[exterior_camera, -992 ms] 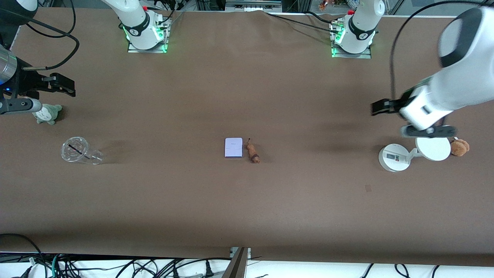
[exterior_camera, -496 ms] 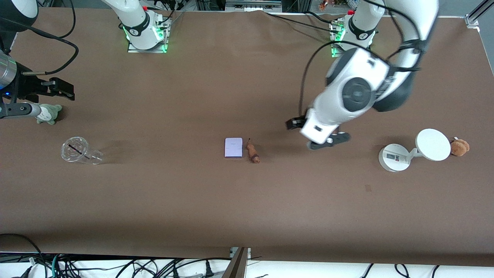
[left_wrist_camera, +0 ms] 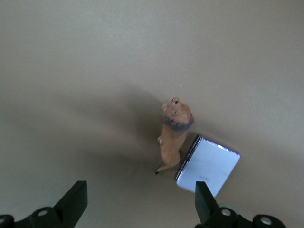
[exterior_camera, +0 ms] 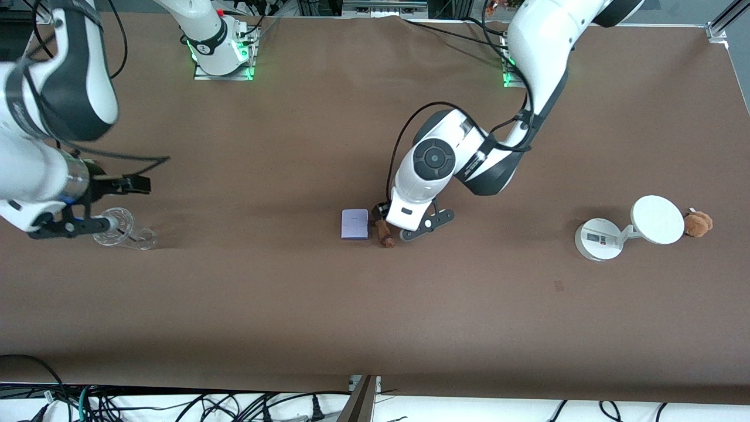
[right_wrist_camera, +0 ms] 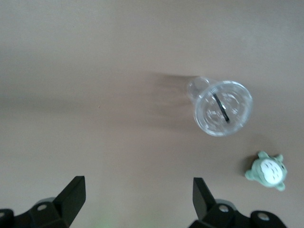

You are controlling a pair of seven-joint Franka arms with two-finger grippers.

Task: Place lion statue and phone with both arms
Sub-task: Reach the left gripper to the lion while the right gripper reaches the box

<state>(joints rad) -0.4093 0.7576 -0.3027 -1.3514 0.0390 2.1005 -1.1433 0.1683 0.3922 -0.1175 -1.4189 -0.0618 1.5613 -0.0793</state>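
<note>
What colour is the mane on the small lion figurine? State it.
Dark brown, on a tan-brown lion statue lying beside the phone; clearest in the left wrist view.

Brown table (exterior_camera: 293, 305), cables (exterior_camera: 234, 404) along edge

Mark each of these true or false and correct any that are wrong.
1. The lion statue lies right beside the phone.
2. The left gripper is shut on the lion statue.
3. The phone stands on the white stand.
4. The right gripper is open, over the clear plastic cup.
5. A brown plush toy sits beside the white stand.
1. True: the lion statue lies beside the phone, on the side toward the left arm's end of the table.
2. False: the left gripper is open above the statue, holding nothing.
3. False: the phone lies flat on the table; the white stand is apart from it.
4. True: right gripper, clear plastic cup.
5. True: brown plush toy.
</note>
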